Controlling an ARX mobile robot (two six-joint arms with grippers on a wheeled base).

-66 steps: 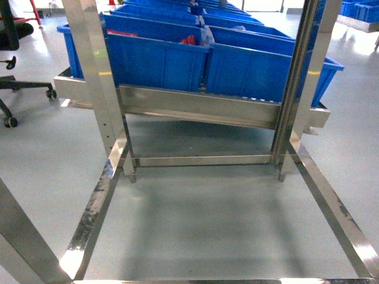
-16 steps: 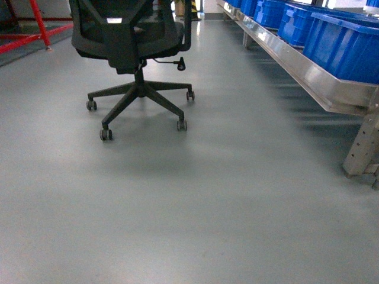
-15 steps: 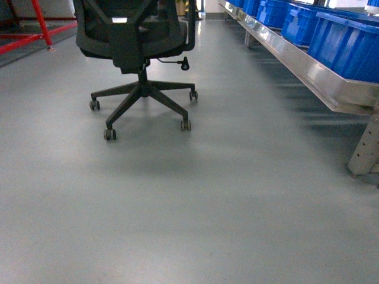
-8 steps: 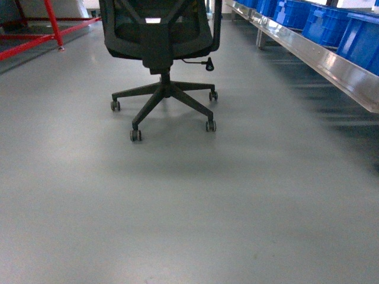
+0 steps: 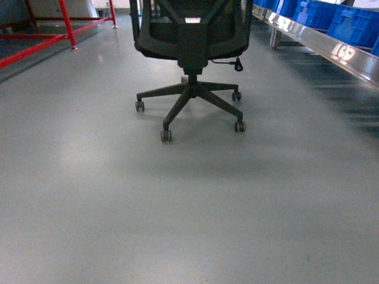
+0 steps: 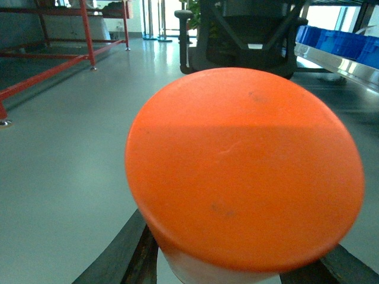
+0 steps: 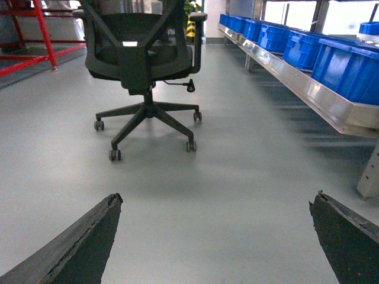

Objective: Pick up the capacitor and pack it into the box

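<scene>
Left wrist view: my left pincer (image 6: 237, 269) grips a capacitor (image 6: 244, 171), a stout cylinder whose flat orange end fills most of the frame; its pale body shows just under the orange rim, seated between my two dark fingers (image 6: 121, 257) at the bottom edge.

Right wrist view: my right pincer (image 7: 216, 236) stands wide apart and holds nothing; only the two dark fingertips (image 7: 83, 245) enter at the lower corners, with bare grey floor (image 7: 225, 195) between them.

Head view: a black office chair (image 5: 189, 59) on a five-star castor base stands ahead on the floor, upper centre. A red metal frame (image 5: 53, 29) runs along the upper left. A steel rack rail (image 5: 320, 41) carrying blue bins (image 5: 355, 23) crosses the upper right corner. Neither arm appears in this view.

The box appears in none of the three views, so I cannot tell where it is.
</scene>
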